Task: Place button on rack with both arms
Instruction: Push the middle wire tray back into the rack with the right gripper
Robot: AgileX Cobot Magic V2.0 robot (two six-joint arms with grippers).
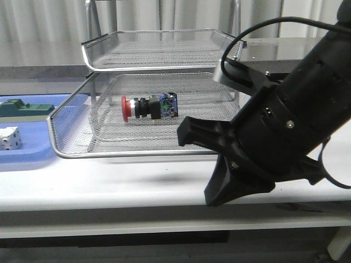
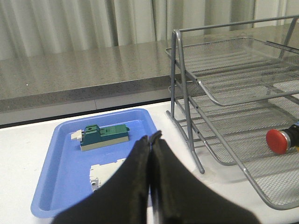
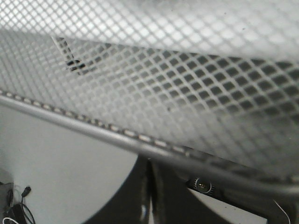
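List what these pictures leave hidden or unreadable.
- Right pincer: front view, its fingers spread open; right wrist view, blurred mesh of the rack fills the frame.
- Button: left wrist view, body cut by edge.
- White part: left pincer covers it.

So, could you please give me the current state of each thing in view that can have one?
button: lying on its side in the rack's pulled-out tray, ungripped
rack: upright, one lower tray slid forward
left gripper: shut, holding nothing, beside the blue tray
right gripper: open, empty, at the pulled-out tray's front edge
green block: lying in the blue tray
white cube: resting in the blue tray
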